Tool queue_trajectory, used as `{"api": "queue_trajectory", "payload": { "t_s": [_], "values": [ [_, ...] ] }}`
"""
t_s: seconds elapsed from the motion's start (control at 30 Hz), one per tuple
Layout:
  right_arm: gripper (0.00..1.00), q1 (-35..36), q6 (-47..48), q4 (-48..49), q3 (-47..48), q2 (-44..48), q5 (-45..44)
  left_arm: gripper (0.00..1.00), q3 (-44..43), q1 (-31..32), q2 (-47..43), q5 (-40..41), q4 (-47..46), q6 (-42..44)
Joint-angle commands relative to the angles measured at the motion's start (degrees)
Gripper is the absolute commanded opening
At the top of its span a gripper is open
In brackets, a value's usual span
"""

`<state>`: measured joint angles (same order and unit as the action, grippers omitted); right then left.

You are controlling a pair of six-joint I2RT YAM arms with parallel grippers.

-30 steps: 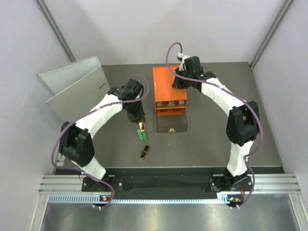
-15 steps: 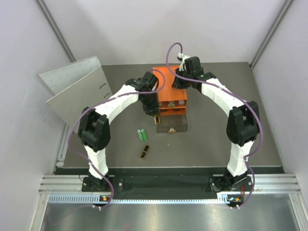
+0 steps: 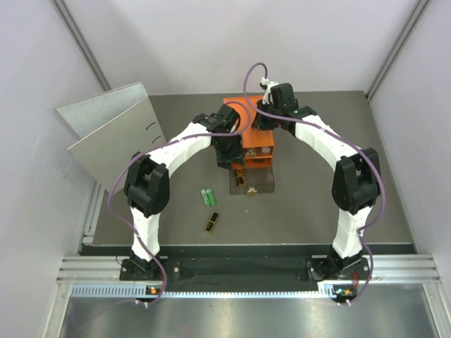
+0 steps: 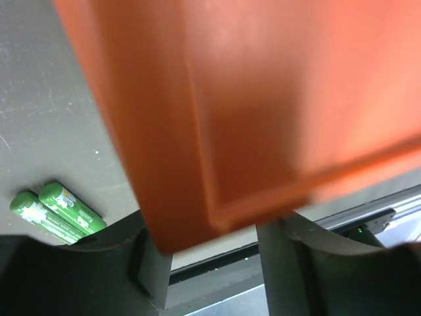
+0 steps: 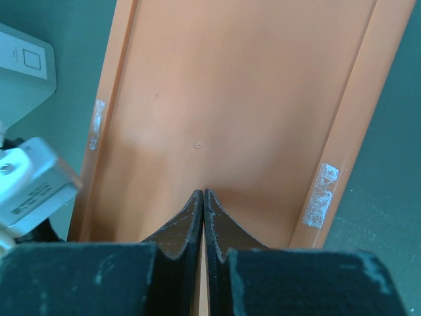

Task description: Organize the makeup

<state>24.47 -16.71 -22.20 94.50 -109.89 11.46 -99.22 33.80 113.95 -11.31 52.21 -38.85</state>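
The orange box (image 3: 249, 130) stands at the back centre with its clear bottom drawer (image 3: 262, 184) pulled out. A black-gold case (image 3: 240, 179) lies in that drawer. My left gripper (image 3: 237, 163) hovers just above it, open and empty; in the left wrist view (image 4: 217, 266) the orange box (image 4: 263, 99) fills much of the frame. Two green tubes (image 3: 208, 196) lie side by side on the table and also show in the left wrist view (image 4: 56, 212). A second black-gold case (image 3: 212, 223) lies nearer me. My right gripper (image 5: 204, 192) is shut, its tips pressed on the box top (image 5: 230, 105).
A grey metal panel (image 3: 113, 130) leans at the back left. Grey walls close in the table on three sides. A metal rail (image 3: 246, 271) runs along the near edge by the arm bases.
My left arm swung right from above the green tubes to the open drawer with a black-gold case. The case now lies in the drawer and the jaws are open. The right arm has not moved.
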Motion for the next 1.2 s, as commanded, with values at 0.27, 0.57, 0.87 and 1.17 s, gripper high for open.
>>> {"api": "queue_trajectory", "payload": {
  "t_s": [0.27, 0.57, 0.87, 1.17],
  "values": [
    [0.02, -0.56, 0.98, -4.26, -1.86, 0.11, -0.04, 0.58, -2.56, 0.12, -3.99, 3.14, 1.4, 1.58],
    [0.02, -0.56, 0.54, -4.0, -1.51, -0.68, 0.75, 0.73, 9.64, 0.21, -17.79, 3.84, 7.12, 5.54],
    [0.02, -0.65, -0.08, -3.38, -1.69, -1.03, 1.46, 0.74, 33.38, 0.91, -30.8, 3.58, 1.69, 5.81],
    [0.02, -0.65, 0.01, -3.64, -1.42, -1.47, 1.9, 0.73, 41.21, 8.46, -26.07, 6.12, -4.74, 4.13]
  ]
}}
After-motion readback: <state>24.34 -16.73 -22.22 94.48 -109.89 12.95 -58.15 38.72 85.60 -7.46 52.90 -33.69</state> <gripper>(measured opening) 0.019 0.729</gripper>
